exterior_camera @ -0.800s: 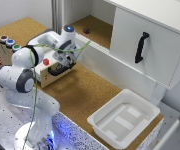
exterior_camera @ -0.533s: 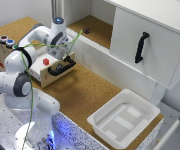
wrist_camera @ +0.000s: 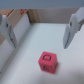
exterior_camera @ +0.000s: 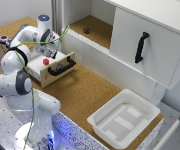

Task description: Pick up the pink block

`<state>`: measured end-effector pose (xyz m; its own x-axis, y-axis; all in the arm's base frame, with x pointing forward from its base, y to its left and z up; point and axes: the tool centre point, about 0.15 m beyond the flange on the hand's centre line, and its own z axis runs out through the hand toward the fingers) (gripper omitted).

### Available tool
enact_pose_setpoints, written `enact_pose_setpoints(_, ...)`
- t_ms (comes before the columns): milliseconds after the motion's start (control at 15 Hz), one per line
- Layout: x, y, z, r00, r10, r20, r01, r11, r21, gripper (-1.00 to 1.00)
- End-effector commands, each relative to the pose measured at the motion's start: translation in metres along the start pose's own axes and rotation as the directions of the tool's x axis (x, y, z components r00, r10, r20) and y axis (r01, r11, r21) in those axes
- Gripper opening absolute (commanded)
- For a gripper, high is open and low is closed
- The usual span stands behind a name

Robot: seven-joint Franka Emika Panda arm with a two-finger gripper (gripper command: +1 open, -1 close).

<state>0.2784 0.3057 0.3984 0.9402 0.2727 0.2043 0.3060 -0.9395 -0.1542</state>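
- While the arm (exterior_camera: 20,75) reaches from the lower left of the exterior view up toward the upper left, its claw (exterior_camera: 54,50) hangs above an open drawer (exterior_camera: 42,72) with a black handle (exterior_camera: 61,67)
- Seen from the wrist, the claw (wrist_camera: 39,31) is spread wide, one finger (wrist_camera: 7,31) at each side of the frame, the other finger (wrist_camera: 71,31) opposite, and nothing is pinched between them
- The pink block (exterior_camera: 46,61) lies on the pale drawer floor, left of centre in the exterior view, just below the claw
- From the wrist camera the pink block (wrist_camera: 47,61) sits low in the frame, roughly midway between the fingers but apart from both; a dark mark shows on its upper face, too blurred to read
- A cork-brown tabletop (exterior_camera: 85,92) fills the middle of the exterior view
- A white tray (exterior_camera: 124,120) rests at the lower right
- A white cabinet door (exterior_camera: 140,47) with a black vertical handle (exterior_camera: 141,47) stands at the upper right
- A small dark lump (exterior_camera: 86,30) lies on the brown shelf at the top centre
- Round buttons (exterior_camera: 3,39) sit on the box top at the far left edge
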Motion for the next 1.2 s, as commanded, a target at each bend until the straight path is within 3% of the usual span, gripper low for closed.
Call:
enact_pose_setpoints(0, 0.027, -0.027, 0.044, 0.983, 0.127, 0.132, -0.107, 0.983, -0.149, 1.00)
enact_pose_setpoints(467, 0.028, -0.001, 0.068, 0.960, 0.241, 0.144, -0.222, 0.965, -0.140, 1.00)
enact_pose_setpoints(867, 0.024, 0.016, 0.078, 0.955, 0.243, 0.169, -0.219, 0.965, -0.146, 1.00)
enact_pose_setpoints(933, 0.022, 0.018, 0.081, 0.953, 0.245, 0.176, -0.221, 0.964, -0.148, -1.00)
enact_pose_setpoints(1133, 0.014, 0.025, 0.079, 0.949, 0.252, 0.190, -0.228, 0.964, -0.138, -1.00)
